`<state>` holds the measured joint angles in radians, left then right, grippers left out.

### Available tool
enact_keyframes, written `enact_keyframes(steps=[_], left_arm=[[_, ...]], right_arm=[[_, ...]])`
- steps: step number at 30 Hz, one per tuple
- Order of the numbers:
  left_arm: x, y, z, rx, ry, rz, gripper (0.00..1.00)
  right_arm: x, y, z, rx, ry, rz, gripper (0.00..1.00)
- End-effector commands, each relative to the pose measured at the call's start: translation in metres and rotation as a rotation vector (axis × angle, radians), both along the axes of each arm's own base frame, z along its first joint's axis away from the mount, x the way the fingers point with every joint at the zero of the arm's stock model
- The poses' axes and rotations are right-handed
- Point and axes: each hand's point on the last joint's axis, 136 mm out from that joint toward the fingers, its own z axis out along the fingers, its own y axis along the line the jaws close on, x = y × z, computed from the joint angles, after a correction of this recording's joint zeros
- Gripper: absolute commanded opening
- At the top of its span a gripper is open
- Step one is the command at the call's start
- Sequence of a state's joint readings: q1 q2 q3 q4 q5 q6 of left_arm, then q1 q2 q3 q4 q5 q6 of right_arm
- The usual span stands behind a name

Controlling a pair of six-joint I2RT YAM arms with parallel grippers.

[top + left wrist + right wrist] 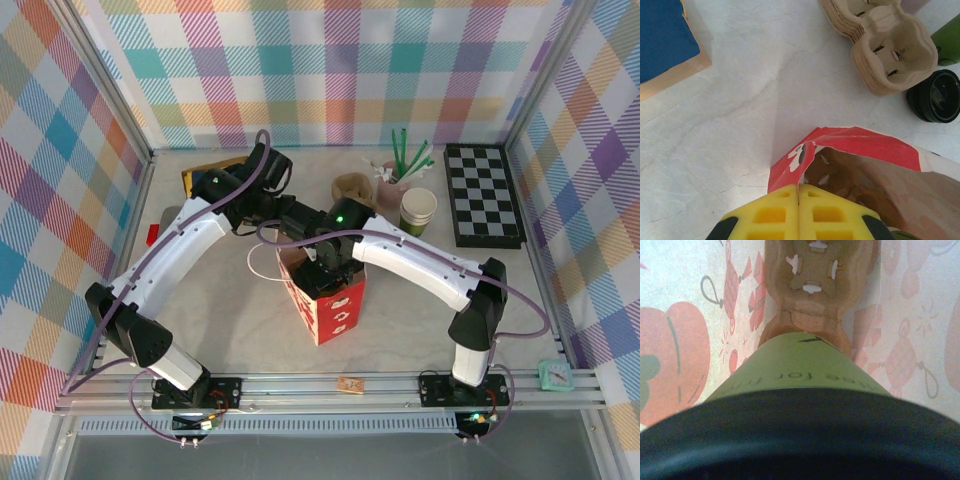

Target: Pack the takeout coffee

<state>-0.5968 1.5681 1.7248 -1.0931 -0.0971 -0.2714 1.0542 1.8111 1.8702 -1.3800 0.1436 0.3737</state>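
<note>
Above the table [230, 320], the top camera is showing a red bag [338, 310] standing open at the middle. The left arm [190, 245] and right arm [420, 262] are both reaching over its mouth. A lidless cup [418, 210], a pink cup of straws [395, 188], a carrier stack [350, 187] and a checkerboard [484, 195] are sitting behind the bag and to its right.

From the left wrist, the yellow left jaws are pressing together at a corner of the bag's rim, pinching the paper. A brown carrier [840, 182] is lying inside the bag. Beyond the bag, a loose lid [940, 95] is sitting just beside the carrier stack, and a blue pad [662, 37] is lying well apart at the upper left.

From the right wrist, the camera is looking down inside the bag. The coffee [800, 367] is filling the foreground, its black lid nearest the camera and its green body pointing down toward the carrier on the bag's floor. Whether the right jaws are gripping the coffee or standing spread clear of it, I cannot tell.
</note>
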Motion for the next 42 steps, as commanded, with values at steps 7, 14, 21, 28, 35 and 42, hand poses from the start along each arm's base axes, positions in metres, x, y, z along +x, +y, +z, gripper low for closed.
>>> enact_keyframes(steps=[7, 14, 21, 28, 35, 42], left_arm=[[-0.005, 0.0, 0.0, -0.024, 0.018, -0.008, 0.02], [-0.008, 0.002, 0.004, -0.046, 0.003, -0.001, 0.0], [-0.01, 0.001, 0.001, -0.062, 0.002, 0.008, 0.0], [-0.009, 0.001, -0.002, -0.063, 0.006, 0.013, 0.0], [-0.009, 0.002, -0.001, -0.066, 0.001, 0.019, 0.0], [-0.01, 0.005, 0.003, -0.069, -0.014, 0.032, 0.0]], right_arm=[[0.0, 0.0, -0.016, -0.01, 0.029, -0.015, 0.55], [0.001, 0.001, -0.023, -0.007, 0.034, -0.023, 0.55], [0.001, 0.002, -0.031, -0.005, 0.04, -0.027, 0.55], [0.001, 0.002, -0.039, -0.004, 0.055, -0.031, 0.55], [0.0, 0.002, -0.039, -0.009, 0.063, -0.03, 0.55], [0.002, 0.003, -0.041, -0.008, 0.06, -0.035, 0.55]])
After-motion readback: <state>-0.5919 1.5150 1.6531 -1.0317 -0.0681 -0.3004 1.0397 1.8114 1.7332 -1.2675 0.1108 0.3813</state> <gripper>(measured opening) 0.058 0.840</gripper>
